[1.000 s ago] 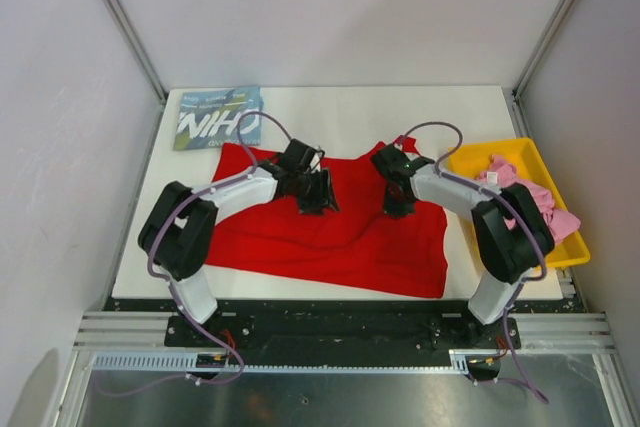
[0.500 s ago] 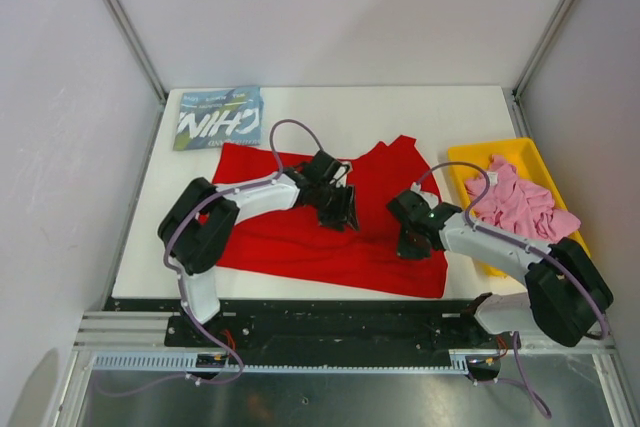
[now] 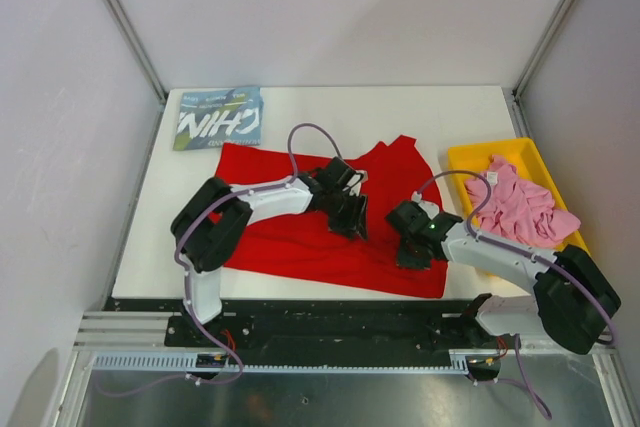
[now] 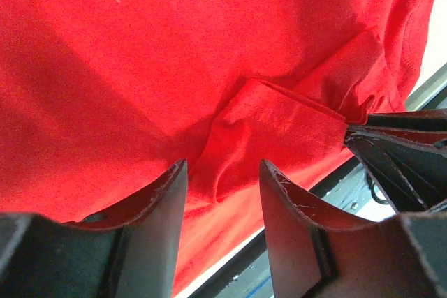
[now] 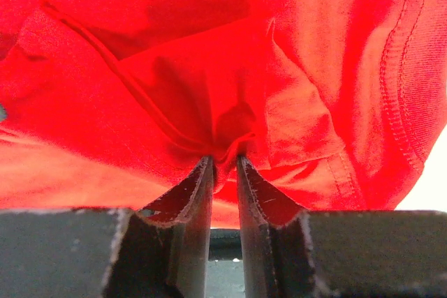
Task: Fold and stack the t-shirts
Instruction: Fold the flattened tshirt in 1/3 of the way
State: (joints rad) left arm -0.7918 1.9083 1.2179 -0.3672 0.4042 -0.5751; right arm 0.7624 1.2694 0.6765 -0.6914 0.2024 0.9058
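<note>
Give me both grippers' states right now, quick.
Left gripper: open, jaws apart over the red t-shirt, not clamped on it.
Right gripper: nearly closed, pinching a fold of the red t-shirt.

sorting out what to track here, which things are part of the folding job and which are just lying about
Part of the job: red t-shirt, pink t-shirt.
Just lying about: yellow tray holding the pink one, white table.
</note>
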